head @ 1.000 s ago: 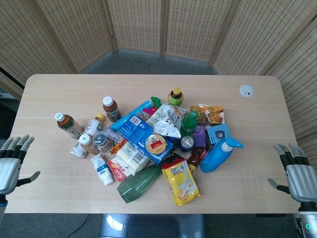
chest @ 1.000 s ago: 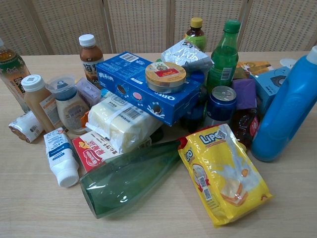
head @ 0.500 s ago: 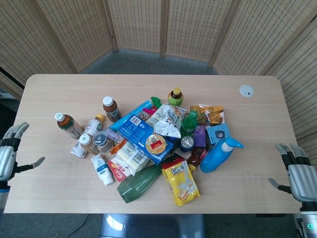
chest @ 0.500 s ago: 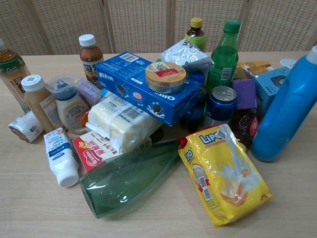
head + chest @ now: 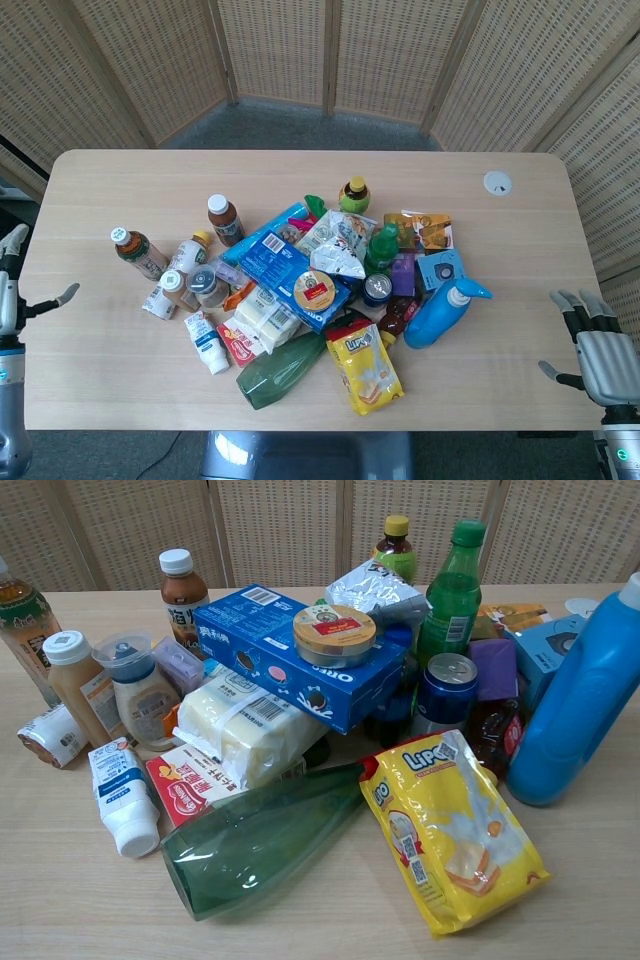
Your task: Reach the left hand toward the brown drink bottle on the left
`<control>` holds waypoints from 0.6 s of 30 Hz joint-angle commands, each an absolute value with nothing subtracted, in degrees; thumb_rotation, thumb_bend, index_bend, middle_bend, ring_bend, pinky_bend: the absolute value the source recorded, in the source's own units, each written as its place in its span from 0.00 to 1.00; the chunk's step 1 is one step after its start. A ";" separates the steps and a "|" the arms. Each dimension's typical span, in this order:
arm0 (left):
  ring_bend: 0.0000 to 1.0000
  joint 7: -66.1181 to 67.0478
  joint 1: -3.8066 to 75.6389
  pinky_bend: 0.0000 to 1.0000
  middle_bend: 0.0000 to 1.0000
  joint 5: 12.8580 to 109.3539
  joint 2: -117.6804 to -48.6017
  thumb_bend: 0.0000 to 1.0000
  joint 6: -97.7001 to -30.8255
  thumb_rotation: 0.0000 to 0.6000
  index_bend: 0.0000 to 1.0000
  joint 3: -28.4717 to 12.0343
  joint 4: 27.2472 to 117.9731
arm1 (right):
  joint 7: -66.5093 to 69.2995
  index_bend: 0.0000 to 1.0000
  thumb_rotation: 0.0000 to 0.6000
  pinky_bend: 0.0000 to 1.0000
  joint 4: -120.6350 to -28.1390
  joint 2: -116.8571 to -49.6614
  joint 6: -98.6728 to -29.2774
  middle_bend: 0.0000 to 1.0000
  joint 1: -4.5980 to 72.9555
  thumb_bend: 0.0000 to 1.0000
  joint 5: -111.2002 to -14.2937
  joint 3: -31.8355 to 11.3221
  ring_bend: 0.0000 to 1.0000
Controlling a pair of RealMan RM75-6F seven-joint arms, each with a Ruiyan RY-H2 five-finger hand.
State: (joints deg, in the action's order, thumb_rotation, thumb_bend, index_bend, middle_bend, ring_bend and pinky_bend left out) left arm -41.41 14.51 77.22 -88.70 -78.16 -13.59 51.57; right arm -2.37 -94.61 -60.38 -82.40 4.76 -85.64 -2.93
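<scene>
The brown drink bottle (image 5: 137, 252) with a white and green cap stands at the left end of the pile; the chest view shows it at the left edge (image 5: 22, 623). My left hand (image 5: 14, 288) is at the far left edge of the head view, mostly cut off, fingers apart and empty, well to the left of the bottle. My right hand (image 5: 601, 350) hovers off the table's right front corner, fingers spread, holding nothing. Neither hand shows in the chest view.
A second brown bottle (image 5: 225, 219) with a white cap stands further right. Small milk-tea bottles (image 5: 188, 253), a blue Oreo box (image 5: 282, 264), a green glass bottle (image 5: 279, 370), a yellow Lipo bag (image 5: 366, 366) and a blue detergent bottle (image 5: 444, 308) crowd the middle of the table (image 5: 110, 185).
My left hand has drifted left and further up along the table's left edge, so less of it shows now. The right hand has barely moved. No object has shifted.
</scene>
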 commanded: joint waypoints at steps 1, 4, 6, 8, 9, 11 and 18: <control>0.00 -41.17 16.48 0.00 0.00 75.35 -90.51 0.00 -75.33 1.00 0.00 -14.87 51.36 | -2.29 0.00 1.00 0.00 -94.63 -60.33 -82.50 0.00 4.71 0.00 -85.60 -2.95 0.00; 0.00 -39.34 17.75 0.00 0.00 74.52 -91.21 0.00 -73.98 1.00 0.00 -15.59 52.36 | -1.98 0.00 1.00 0.00 -94.63 -60.21 -82.63 0.00 4.65 0.00 -85.53 -3.00 0.00; 0.00 -37.71 18.39 0.00 0.00 74.25 -91.31 0.00 -73.07 1.00 0.00 -15.63 53.46 | -1.72 0.00 1.00 0.00 -94.64 -60.10 -82.69 0.00 4.62 0.00 -85.55 -3.01 0.00; 0.00 -36.39 18.75 0.00 0.00 73.67 -91.50 0.00 -72.33 1.00 0.00 -15.80 54.47 | -1.54 0.00 1.00 0.00 -94.67 -60.02 -82.81 0.00 4.58 0.00 -85.59 -3.03 0.00; 0.00 -35.71 18.93 0.00 0.00 73.24 -91.61 0.00 -71.69 1.00 0.00 -15.86 55.08 | -1.45 0.00 1.00 0.00 -94.71 -59.96 -82.91 0.00 4.55 0.00 -85.63 -3.03 0.00; 0.00 -34.48 19.21 0.00 0.00 72.40 -91.96 0.00 -70.50 1.00 0.00 -15.91 55.61 | -1.22 0.00 1.00 0.00 -94.80 -59.81 -83.09 0.00 4.48 0.00 -85.72 -3.05 0.00; 0.00 -34.84 21.23 0.00 0.00 69.60 -95.09 0.00 -66.35 1.00 0.00 -17.35 52.00 | -0.33 0.00 1.00 0.00 -94.88 -59.50 -83.13 0.00 4.41 0.00 -85.57 -3.13 0.00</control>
